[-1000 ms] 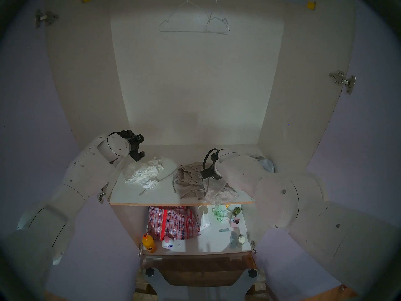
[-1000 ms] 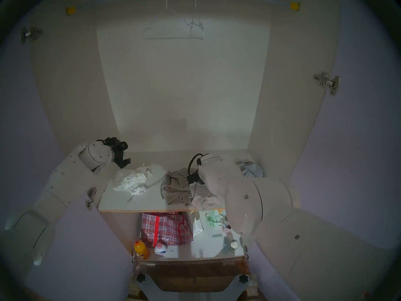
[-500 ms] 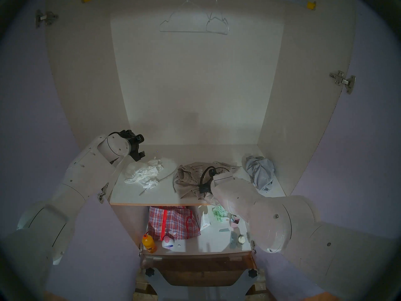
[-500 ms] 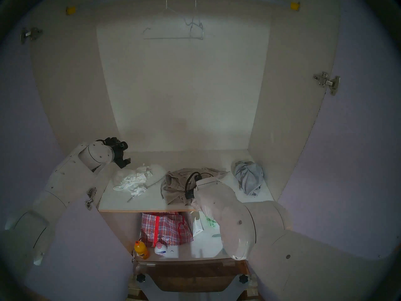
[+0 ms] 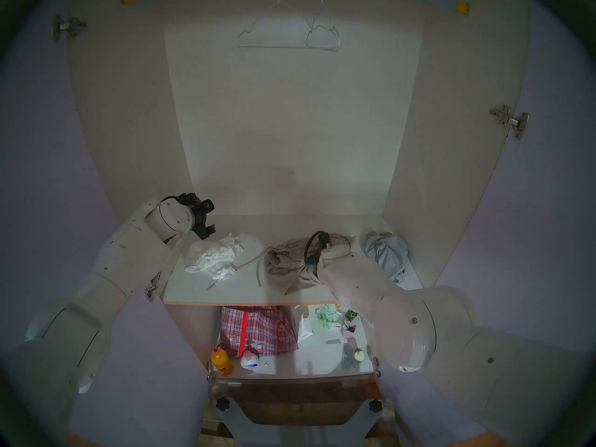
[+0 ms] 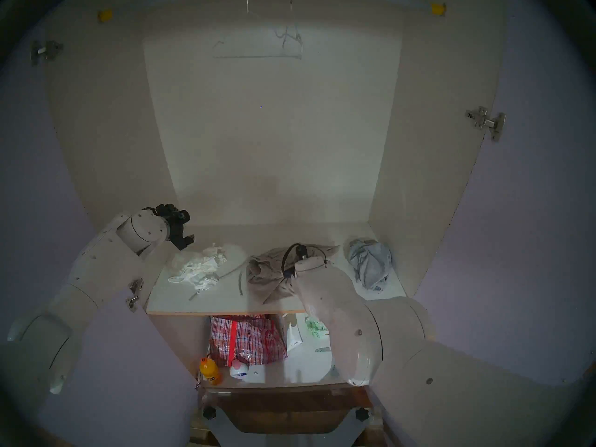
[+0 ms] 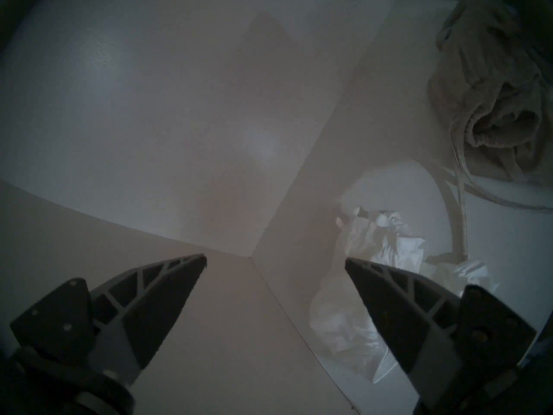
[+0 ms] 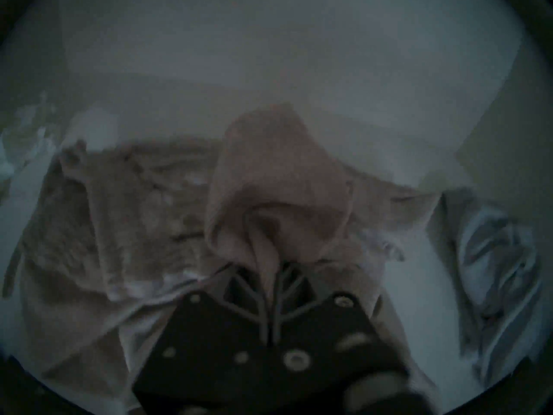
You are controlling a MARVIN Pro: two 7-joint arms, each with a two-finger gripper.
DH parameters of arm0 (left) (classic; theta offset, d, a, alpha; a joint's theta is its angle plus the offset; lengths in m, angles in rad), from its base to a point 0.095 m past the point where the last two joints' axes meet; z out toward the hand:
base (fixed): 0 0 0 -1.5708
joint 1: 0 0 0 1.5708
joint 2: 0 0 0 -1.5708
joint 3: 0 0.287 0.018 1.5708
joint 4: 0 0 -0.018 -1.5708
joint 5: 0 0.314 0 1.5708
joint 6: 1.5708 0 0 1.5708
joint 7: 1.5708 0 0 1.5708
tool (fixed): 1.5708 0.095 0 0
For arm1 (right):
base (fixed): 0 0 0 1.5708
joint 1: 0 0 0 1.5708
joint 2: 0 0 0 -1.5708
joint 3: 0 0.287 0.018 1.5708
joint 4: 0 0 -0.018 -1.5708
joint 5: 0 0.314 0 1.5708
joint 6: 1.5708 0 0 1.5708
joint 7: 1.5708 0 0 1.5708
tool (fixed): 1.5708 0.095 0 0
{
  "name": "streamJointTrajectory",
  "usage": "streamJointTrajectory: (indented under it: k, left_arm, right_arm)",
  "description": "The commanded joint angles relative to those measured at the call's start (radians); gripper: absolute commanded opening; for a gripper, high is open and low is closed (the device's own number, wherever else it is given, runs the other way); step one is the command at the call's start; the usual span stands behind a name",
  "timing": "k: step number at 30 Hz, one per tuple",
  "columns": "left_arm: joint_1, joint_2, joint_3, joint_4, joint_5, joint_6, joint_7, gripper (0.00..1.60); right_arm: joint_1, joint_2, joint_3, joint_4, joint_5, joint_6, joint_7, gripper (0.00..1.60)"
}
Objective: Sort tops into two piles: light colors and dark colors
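On the upper shelf point(image 5: 238, 291) a crumpled white strappy top point(image 5: 213, 257) point(image 7: 374, 255) lies at the left. A beige-taupe knit point(image 5: 285, 262) point(image 6: 267, 272) with long cords sits in the middle. A grey-blue top point(image 5: 387, 252) point(image 8: 493, 255) is heaped at the right, apart from the knit. My right gripper point(image 8: 273, 270) is shut on a fold of the knit point(image 8: 278, 180), which rises bunched from the fingertips. My left gripper point(image 5: 211, 219) point(image 7: 275, 258) hangs open and empty by the left wall, just behind the white top.
The cupboard's side walls and back panel close in the shelf. Wire hangers point(image 5: 290, 36) hang high up. The lower shelf holds a red plaid bag point(image 5: 258, 330), an orange bottle point(image 5: 221, 361), a green-and-white cloth point(image 5: 325, 315) and small items.
My right gripper moved to the knit's front part, shut on it and drew it back from the shelf's front edge, bunching the cloth. The left arm has not moved.
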Motion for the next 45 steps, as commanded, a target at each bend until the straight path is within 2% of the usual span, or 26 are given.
streamJointTrajectory:
  k: [1,6,10,12,14,16,18,21,24,27,29,31,34,37,39,41,42,43,44,45]
  left_arm:
    - [-0.032,0.0,-0.012,-0.019,-0.002,-0.003,0.002,1.6]
    - [-0.032,0.0,-0.012,-0.019,-0.002,-0.003,0.003,1.6]
    - [-0.031,0.0,-0.011,-0.018,-0.001,-0.004,0.004,1.6]
    - [-0.031,0.0,-0.011,-0.018,-0.001,-0.004,0.004,1.6]
    - [-0.03,0.0,-0.011,-0.017,-0.001,-0.004,0.004,1.6]
    - [-0.03,0.0,-0.011,-0.017,-0.001,-0.004,0.005,1.6]
    - [-0.031,0.0,-0.011,-0.017,-0.001,-0.004,0.005,1.6]
    - [-0.031,0.0,-0.011,-0.018,-0.001,-0.004,0.005,1.6]
    - [-0.032,0.0,-0.011,-0.018,-0.002,-0.004,0.005,1.6]
    - [-0.032,0.0,-0.012,-0.019,-0.002,-0.004,0.005,1.6]
    - [-0.032,0.0,-0.012,-0.019,-0.002,-0.004,0.004,1.6]
    - [-0.033,0.0,-0.012,-0.019,-0.002,-0.004,0.003,1.6]
    - [-0.033,0.0,-0.012,-0.02,-0.003,-0.003,0.002,1.6]
    - [-0.034,0.001,-0.012,-0.021,-0.003,-0.003,0.001,1.6]
    - [-0.034,0.001,-0.012,-0.022,-0.003,-0.002,0.0,1.6]
    - [-0.034,0.001,-0.012,-0.021,-0.003,-0.003,0.0,1.6]
    - [-0.034,0.001,-0.012,-0.021,-0.003,-0.003,0.0,1.6]
    - [-0.033,0.001,-0.012,-0.021,-0.003,-0.003,0.001,1.6]
    - [-0.033,0.001,-0.012,-0.021,-0.003,-0.003,0.001,1.6]
    - [-0.033,0.001,-0.012,-0.02,-0.003,-0.003,0.001,1.6]
  right_arm:
    - [0.067,0.02,0.025,-0.088,0.023,-0.077,-0.017,0.0]
    - [0.049,0.029,0.049,-0.185,0.031,-0.099,0.011,0.0]
    - [-0.029,0.035,0.052,-0.341,0.035,-0.093,0.04,0.0]
    - [-0.082,0.041,0.056,-0.454,0.038,-0.094,0.051,0.0]
    - [-0.081,0.047,0.057,-0.464,0.036,-0.111,0.044,0.0]
    - [-0.104,0.054,0.061,-0.516,0.041,-0.117,0.052,0.0]
    - [-0.146,0.056,0.057,-0.583,0.037,-0.117,0.059,0.0]
    - [-0.219,0.045,0.043,-0.672,0.037,-0.077,0.099,0.0]
    - [-0.306,0.017,0.033,-0.771,0.054,0.004,0.164,0.0]
    - [-0.396,-0.01,0.01,-0.873,0.041,0.143,0.24,0.0]
    - [-0.429,-0.023,-0.001,-0.895,0.032,0.201,0.268,0.0]
    - [-0.494,-0.032,-0.029,-0.993,0.018,0.338,0.339,0.0]
    - [-0.502,-0.028,-0.074,-0.998,0.009,0.411,0.339,0.0]
    - [-0.495,-0.043,-0.101,-0.971,0.001,0.486,0.275,0.0]
    - [-0.471,-0.073,-0.105,-0.89,-0.027,0.47,0.21,0.0]
    - [-0.434,-0.097,-0.095,-0.807,-0.013,0.454,0.147,0.0]
    - [-0.434,-0.097,-0.095,-0.807,-0.013,0.454,0.147,0.0]
    - [-0.397,-0.115,-0.081,-0.739,0.001,0.452,0.105,0.0]
    - [-0.4,-0.123,-0.077,-0.736,0.003,0.443,0.09,0.0]
    - [-0.362,-0.132,-0.066,-0.683,0.013,0.449,0.069,0.0]
